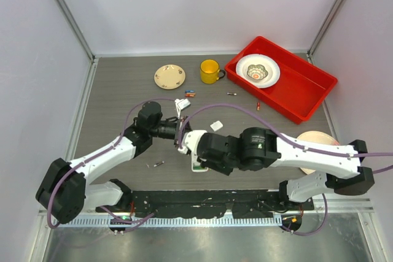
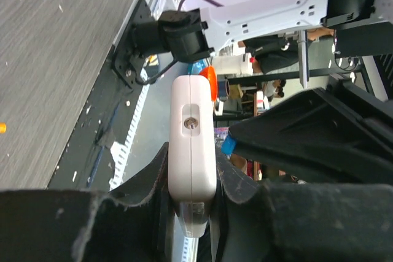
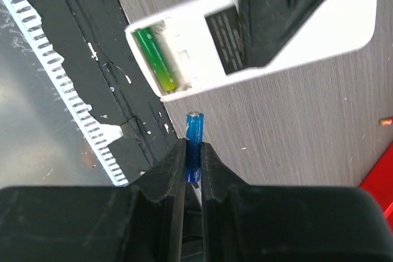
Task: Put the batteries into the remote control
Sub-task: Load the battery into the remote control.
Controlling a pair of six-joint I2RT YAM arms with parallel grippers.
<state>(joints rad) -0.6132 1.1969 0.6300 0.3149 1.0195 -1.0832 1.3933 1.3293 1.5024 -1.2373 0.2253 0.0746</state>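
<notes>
Start at the left of the table [image 1: 110, 102]: one small battery [image 1: 159, 164] lies alone near the front edge. Just right of it, your left gripper [image 2: 191, 179] reaches in towards the middle. Its jaws are pinched narrow on the remote control [image 2: 187, 145], clamping the slim white body from both sides. The right wrist view shows the remote's back with the compartment uncovered, and a green battery [image 3: 155, 56] already sits in one slot.

Farther back, a few loose batteries [image 1: 189, 94] lie just near of the yellow mug [image 1: 210, 71].

Moving right, your right gripper [image 3: 194, 151] comes in from the other side. Its fingers are closed tight around a blue battery [image 3: 194, 136], which stands out past the fingertips. The free end of that cell points at the open end of the remote, close to it but apart from it.

At the far right sits the red tray [image 1: 307, 93] with a bowl [image 1: 258, 70] inside.
</notes>
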